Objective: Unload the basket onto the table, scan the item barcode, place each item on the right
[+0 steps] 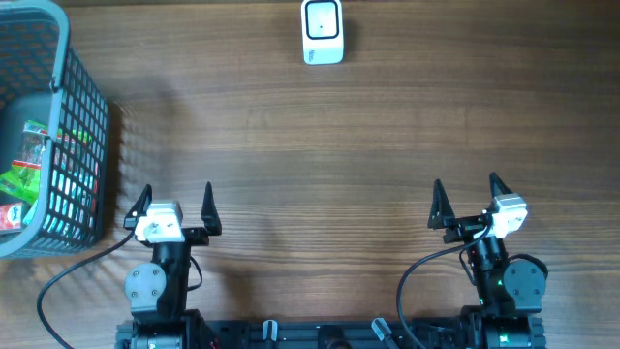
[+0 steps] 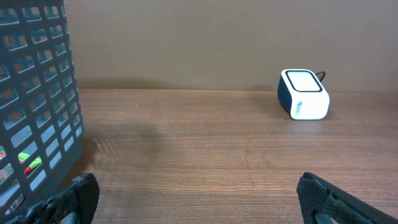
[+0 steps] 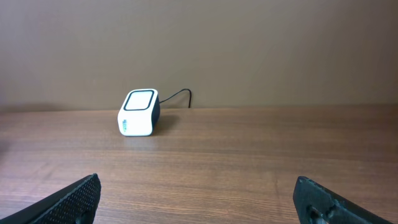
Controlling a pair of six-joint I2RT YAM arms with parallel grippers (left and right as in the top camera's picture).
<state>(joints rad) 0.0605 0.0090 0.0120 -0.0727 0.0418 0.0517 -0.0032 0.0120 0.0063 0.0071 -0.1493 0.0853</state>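
From my end nothing has started. The wooden table (image 1: pixel 320 145) is bare in the middle. The grey mesh basket (image 1: pixel 85 145) stands at its far left edge. No item has been lifted out or brought to the reader.

The small white barcode scanner (image 1: pixel 322 31) sits at the far edge of the table, about central between the two arms and well apart from both. Its window faces upward and a thin dark cable (image 3: pixel 179 95) trails off behind it.

The packaged items (image 1: pixel 24 179) are all down inside the basket. They are green wrappers with a bit of red, seen through the mesh. I cannot make out a barcode on any of them from here.

I judge the whole job is left to do: pick one packet out, find its code, and present that face to the scanner window.

Both arms are folded back at the near edge, wrists low and pointing toward the far side.

The left gripper (image 1: pixel 176 194) sits just beside the basket's near corner, and the basket wall fills the left of its wrist view. The right gripper (image 1: pixel 466 184) is on the opposite side, over bare wood.

Both have their fingers spread wide with nothing between them. The left wrist view shows a pad (image 2: pixel 81 196) at each bottom corner and only table between. The right wrist view shows the same with its pads (image 3: pixel 81 196).
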